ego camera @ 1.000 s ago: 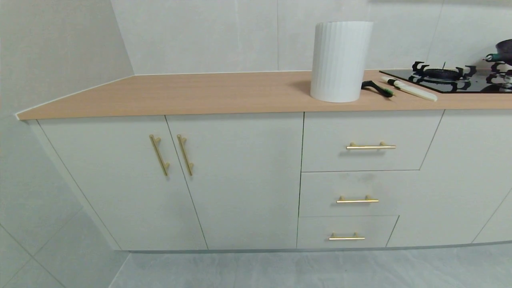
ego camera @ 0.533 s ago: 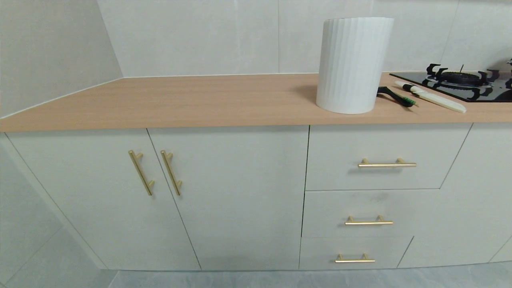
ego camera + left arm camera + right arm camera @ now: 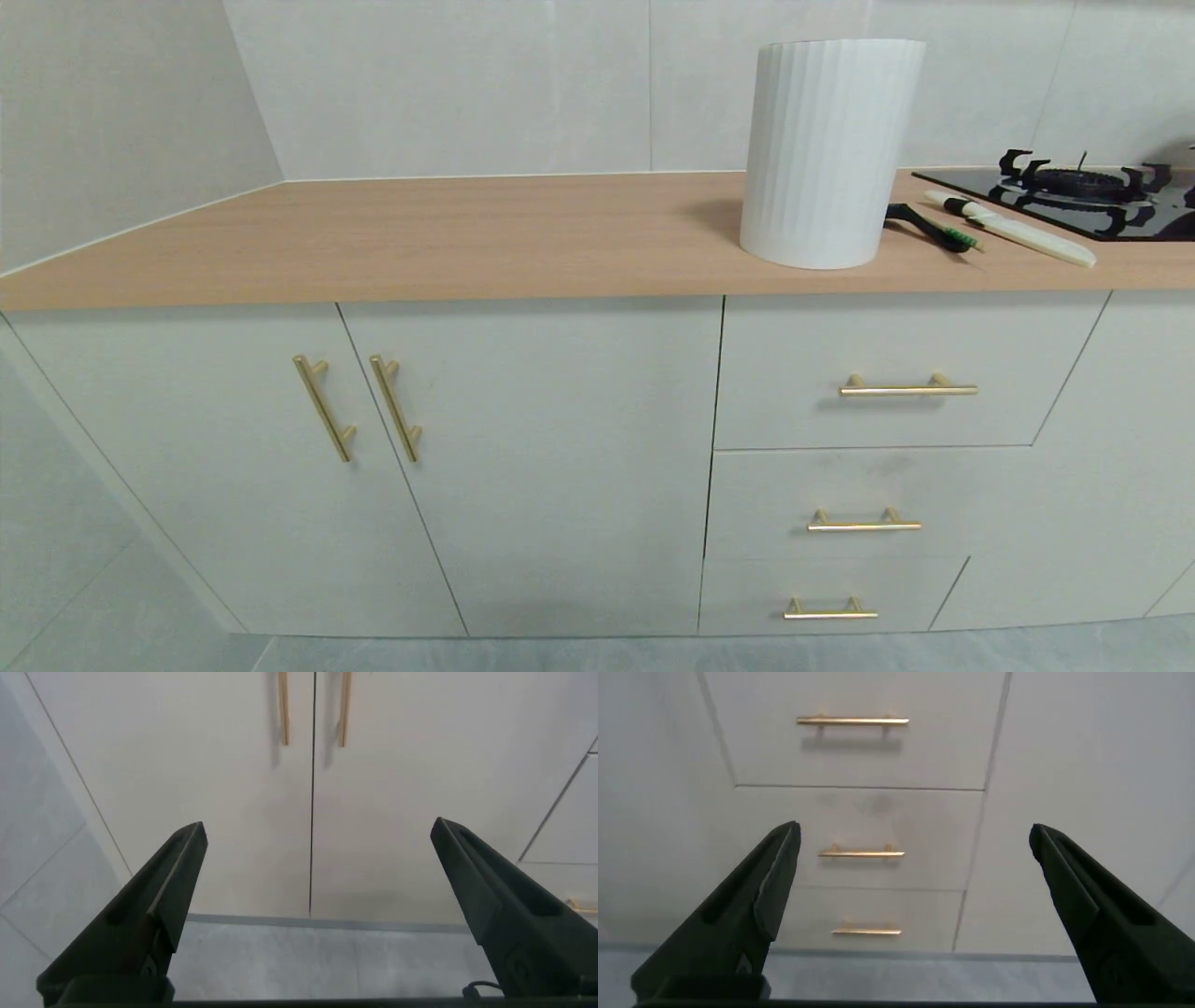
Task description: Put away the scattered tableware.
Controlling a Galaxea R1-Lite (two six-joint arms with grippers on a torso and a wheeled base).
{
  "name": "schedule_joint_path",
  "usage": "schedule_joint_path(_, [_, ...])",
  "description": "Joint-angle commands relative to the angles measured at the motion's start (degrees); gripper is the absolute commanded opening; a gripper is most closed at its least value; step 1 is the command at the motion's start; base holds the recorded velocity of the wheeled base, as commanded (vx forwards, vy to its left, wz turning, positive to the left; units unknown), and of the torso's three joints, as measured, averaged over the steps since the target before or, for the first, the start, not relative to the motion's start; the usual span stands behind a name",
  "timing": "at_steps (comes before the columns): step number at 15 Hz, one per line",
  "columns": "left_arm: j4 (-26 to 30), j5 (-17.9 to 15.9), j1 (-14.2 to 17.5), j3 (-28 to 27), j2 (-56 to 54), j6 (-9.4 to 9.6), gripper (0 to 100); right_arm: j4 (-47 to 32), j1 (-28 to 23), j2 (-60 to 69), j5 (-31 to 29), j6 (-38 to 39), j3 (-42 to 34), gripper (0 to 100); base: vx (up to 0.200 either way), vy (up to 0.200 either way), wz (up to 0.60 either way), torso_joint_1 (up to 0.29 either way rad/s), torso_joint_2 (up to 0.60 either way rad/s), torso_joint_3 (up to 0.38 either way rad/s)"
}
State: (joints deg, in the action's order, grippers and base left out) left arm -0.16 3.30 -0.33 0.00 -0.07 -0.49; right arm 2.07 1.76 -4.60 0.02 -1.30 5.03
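Left gripper (image 3: pixel 318 829) and right gripper (image 3: pixel 912 831) gape wide, empty, with the knife (image 3: pixel 1027 238) seemingly well above them, so reaching up could topple the ribbed container (image 3: pixel 826 154) beside it.

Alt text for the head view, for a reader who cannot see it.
A tall white ribbed container stands on a wooden countertop, with a black-handled utensil and a cream knife lying beside it, near a black gas hob. Below are closed pale cabinet doors and three gold-handled drawers.
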Motion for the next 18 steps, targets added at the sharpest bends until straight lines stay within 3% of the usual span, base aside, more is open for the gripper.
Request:
schedule_joint_path(1, [-0.02, 0.04, -0.02, 0.00, 0.07, -0.04, 100, -0.23, 6.59, -18.78, 1.03, 1.04, 4.63, 100, 0.000, 0.000, 0.00, 0.000, 0.00, 0.000])
schedule_joint_path(3, [-0.02, 0.04, -0.02, 0.00, 0.07, -0.04, 100, 0.12, 9.85, -32.41, 1.29, 1.04, 7.27, 100, 0.000, 0.000, 0.00, 0.000, 0.00, 0.000])
schedule_joint_path(10, [-0.02, 0.04, -0.02, 0.00, 0.07, -0.04, 100, 2.50, 10.20, -65.10, 1.47, -2.04, 18.70, 100, 0.000, 0.000, 0.00, 0.000, 0.00, 0.000])
schedule_joint_path(13, [-0.02, 0.04, -0.02, 0.00, 0.07, -0.04, 100, 10.94, 8.88, -79.95, 1.38, -1.86, 22.12, 100, 0.000, 0.000, 0.00, 0.000, 0.00, 0.000])
schedule_joint_path(18, [-0.02, 0.04, -0.02, 0.00, 0.07, -0.04, 100, 24.47, 8.62, -97.27, 0.77, -1.24, 21.51, 100, 0.000, 0.000, 0.00, 0.000, 0.00, 0.000])
